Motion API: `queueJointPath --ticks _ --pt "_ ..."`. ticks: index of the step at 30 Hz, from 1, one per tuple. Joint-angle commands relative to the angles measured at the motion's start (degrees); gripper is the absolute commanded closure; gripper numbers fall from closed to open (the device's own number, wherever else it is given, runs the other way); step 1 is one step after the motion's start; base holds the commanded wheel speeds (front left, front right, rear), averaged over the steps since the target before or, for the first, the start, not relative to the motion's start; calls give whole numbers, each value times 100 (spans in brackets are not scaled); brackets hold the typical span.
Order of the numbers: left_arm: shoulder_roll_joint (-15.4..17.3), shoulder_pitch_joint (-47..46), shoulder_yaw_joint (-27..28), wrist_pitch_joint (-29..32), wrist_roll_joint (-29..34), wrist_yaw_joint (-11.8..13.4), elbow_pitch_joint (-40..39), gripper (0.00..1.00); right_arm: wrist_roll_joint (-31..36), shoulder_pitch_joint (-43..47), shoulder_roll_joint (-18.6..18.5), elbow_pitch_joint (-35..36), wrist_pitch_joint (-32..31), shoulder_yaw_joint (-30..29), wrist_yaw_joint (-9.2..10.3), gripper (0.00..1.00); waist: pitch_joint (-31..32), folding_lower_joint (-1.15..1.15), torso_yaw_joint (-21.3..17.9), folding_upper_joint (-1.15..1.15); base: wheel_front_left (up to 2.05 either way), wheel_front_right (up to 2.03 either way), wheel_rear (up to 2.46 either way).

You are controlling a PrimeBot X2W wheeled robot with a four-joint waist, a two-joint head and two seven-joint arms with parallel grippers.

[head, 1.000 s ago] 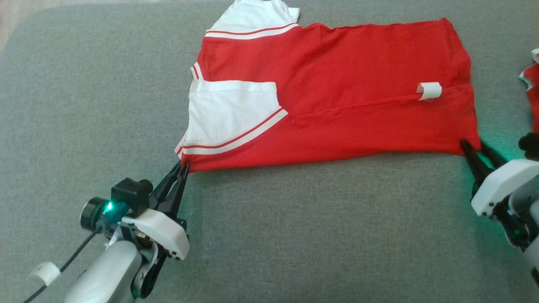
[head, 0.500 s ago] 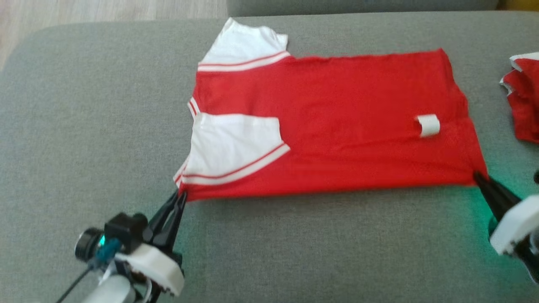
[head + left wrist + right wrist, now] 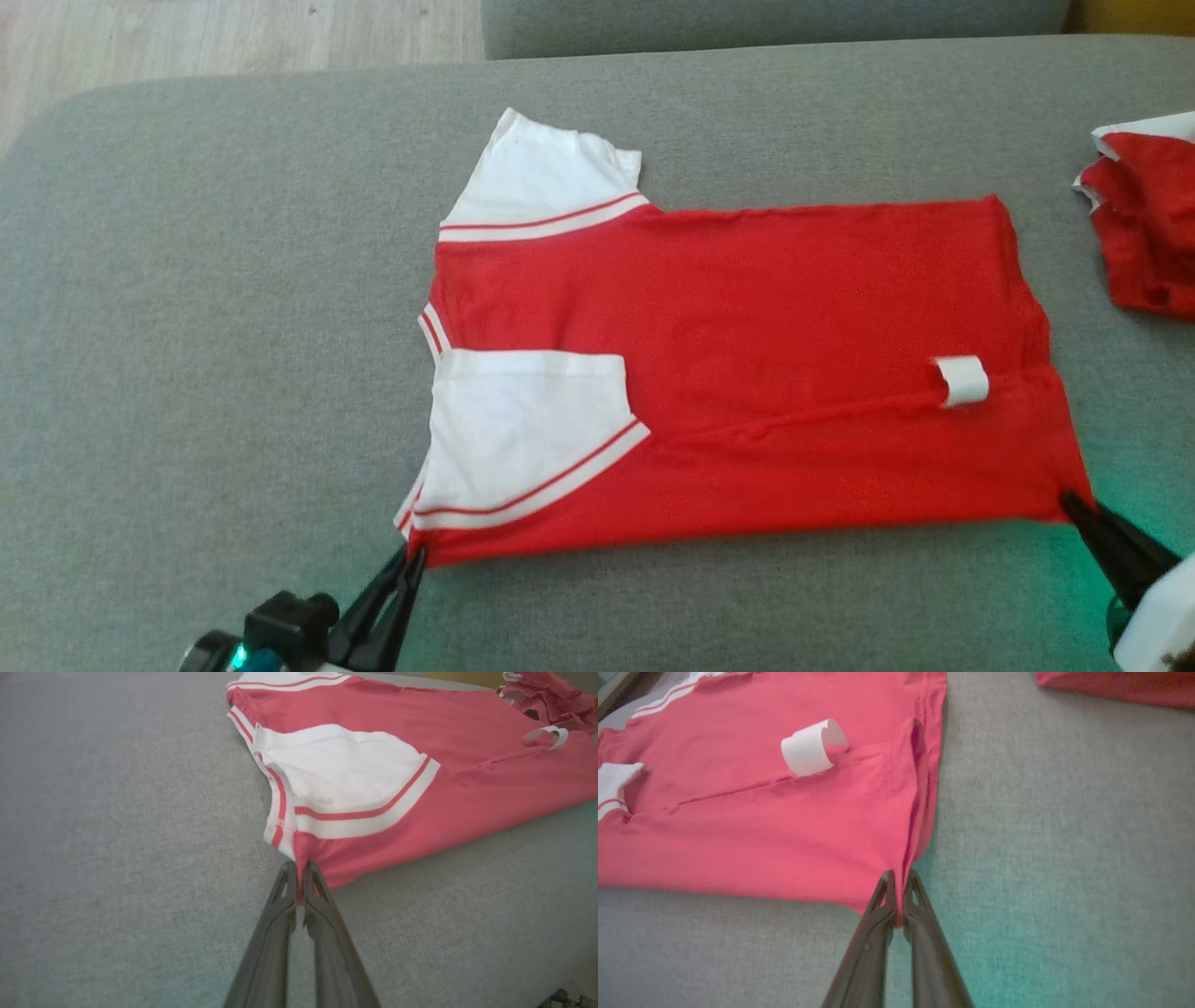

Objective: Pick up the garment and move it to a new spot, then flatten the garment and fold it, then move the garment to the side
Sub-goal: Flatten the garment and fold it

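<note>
Head view: left fingers (image 3: 396,597) and right fingers (image 3: 1111,547) closed, each pinching a near corner of the red garment (image 3: 747,308).

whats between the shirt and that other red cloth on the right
Bare grey cushion lies between the shirt and the other red cloth; they stay apart, as the head view shows.

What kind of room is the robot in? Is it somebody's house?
Probably a living room, though I can't be sure. The red and white shirt lies on a grey fabric sofa cushion, and pale wooden floor shows beyond it.
</note>
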State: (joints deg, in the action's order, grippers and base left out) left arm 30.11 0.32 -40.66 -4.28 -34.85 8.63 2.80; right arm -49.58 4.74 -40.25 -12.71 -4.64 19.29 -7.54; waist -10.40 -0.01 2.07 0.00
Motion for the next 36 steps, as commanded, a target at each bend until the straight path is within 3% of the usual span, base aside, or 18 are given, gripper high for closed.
queueJointPath --ticks 1,3,4,5,14,17,20,23,26,30,36 --pt "165 -101 208 -12 -64 36 -170 100 56 58 -220 128 -2 -54 5 100 10 1 -14 0 0 0 0" --pt "155 -41 174 82 -142 23 -181 100 147 155 -165 164 -55 -139 5 100 21 1 -34 0 0 0 0" --pt "154 -34 142 150 -164 9 -168 100 197 177 -129 167 -79 -176 5 78 26 1 -40 0 0 0 0" --pt "158 -54 83 292 -189 -15 -144 0 302 177 -31 153 -88 -282 5 0 29 1 -48 0 0 0 0" --pt "364 -1032 318 652 -46 -95 -544 0 732 -54 187 470 85 -722 5 0 -179 1 -159 0 0 0 0" --pt "518 -1723 429 967 -3 -311 -675 0 906 -263 282 587 120 -771 5 0 -306 1 -298 0 0 0 0" --pt "621 -2531 485 1460 -126 -713 -580 0 1016 -477 355 691 124 -798 5 0 -443 1 -423 0 0 0 0" --pt "644 -3423 513 1996 -310 -1162 -222 0 1098 -661 419 776 110 -787 5 0 -607 1 -548 0 0 0 0" --pt "571 -4276 436 2659 -571 -1428 243 0 1208 -838 524 804 125 -748 5 0 -791 1 -692 0 0 0 0" --pt "443 -5341 277 3414 -833 -1562 982 0 1314 -1011 732 834 145 -656 5 0 -1059 1 -860 0 0 0 0" --pt "278 -6443 -74 3765 -754 -1605 2243 0 1408 -1236 899 735 210 -581 5 0 -1402 1 -1150 0 0 0 0"
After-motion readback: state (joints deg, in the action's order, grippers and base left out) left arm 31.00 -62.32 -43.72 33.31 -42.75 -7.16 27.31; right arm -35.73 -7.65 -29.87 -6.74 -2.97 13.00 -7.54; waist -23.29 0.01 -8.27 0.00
